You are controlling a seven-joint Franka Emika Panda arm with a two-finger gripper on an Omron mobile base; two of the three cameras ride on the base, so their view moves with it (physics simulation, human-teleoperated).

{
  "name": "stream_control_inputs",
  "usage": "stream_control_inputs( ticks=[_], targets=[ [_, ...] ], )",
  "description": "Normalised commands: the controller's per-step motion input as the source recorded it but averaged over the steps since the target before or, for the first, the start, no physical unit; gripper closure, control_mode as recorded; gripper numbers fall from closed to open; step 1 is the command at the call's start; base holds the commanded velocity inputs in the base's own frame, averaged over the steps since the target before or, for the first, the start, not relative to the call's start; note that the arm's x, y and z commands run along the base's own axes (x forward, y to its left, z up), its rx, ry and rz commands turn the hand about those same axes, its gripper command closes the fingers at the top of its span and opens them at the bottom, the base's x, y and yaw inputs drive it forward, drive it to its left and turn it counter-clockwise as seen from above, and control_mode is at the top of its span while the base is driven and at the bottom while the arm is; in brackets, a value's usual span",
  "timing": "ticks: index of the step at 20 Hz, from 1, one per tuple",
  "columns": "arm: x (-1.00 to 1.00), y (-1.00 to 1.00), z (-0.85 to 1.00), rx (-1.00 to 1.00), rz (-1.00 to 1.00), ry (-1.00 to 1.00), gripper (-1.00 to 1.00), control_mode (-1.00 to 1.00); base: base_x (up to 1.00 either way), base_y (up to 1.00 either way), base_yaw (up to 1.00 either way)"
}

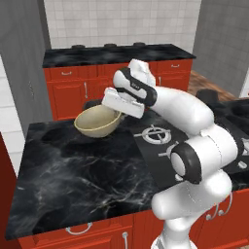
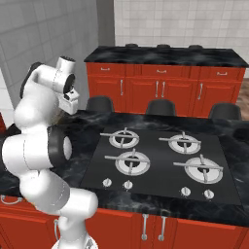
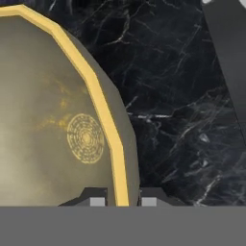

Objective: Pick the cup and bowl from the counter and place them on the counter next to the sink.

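Observation:
The beige bowl [image 1: 96,121] hangs slightly tilted over the black marble counter [image 1: 82,170]. My gripper [image 1: 116,113] is shut on the bowl's right rim. In the hand view the yellow rim [image 3: 103,125] runs down between the two fingertips of the gripper [image 3: 122,199], one inside the bowl and one outside. The bowl's yellowish inside [image 3: 43,125] is empty. The cup and the sink are out of view.
A matte black stove plate [image 2: 160,155] with four burners lies right of the bowl [image 1: 160,138]. Beyond the counter stand dark stools [image 2: 160,106] and a back counter on red cabinets [image 1: 116,54]. A grey wall [image 1: 19,63] rises at the left.

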Motion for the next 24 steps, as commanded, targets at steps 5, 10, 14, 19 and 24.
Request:
stream_control_inputs(
  ticks=[5, 10, 14, 19, 24],
  targets=[
    [-0.76, -0.74, 0.47, 0.14, 0.05, -0.15, 1.0, -1.0, 0.0, 0.0, 0.0],
    [-0.81, -0.66, 0.25, 0.16, 0.08, -0.1, 1.0, -1.0, 0.0, 0.0, 0.0],
    [-0.68, -0.65, 0.0, 0.17, 0.14, -0.07, 1.0, -1.0, 0.0, 0.0, 0.0],
    [-0.25, -0.79, 0.0, 0.04, 0.1, 0.0, 1.0, -1.0, 0.0, 0.0, 0.0],
    [-0.02, -0.75, 0.0, 0.0, 0.0, 0.09, 1.0, -1.0, 0.0, 0.0, 0.0]
  ],
)
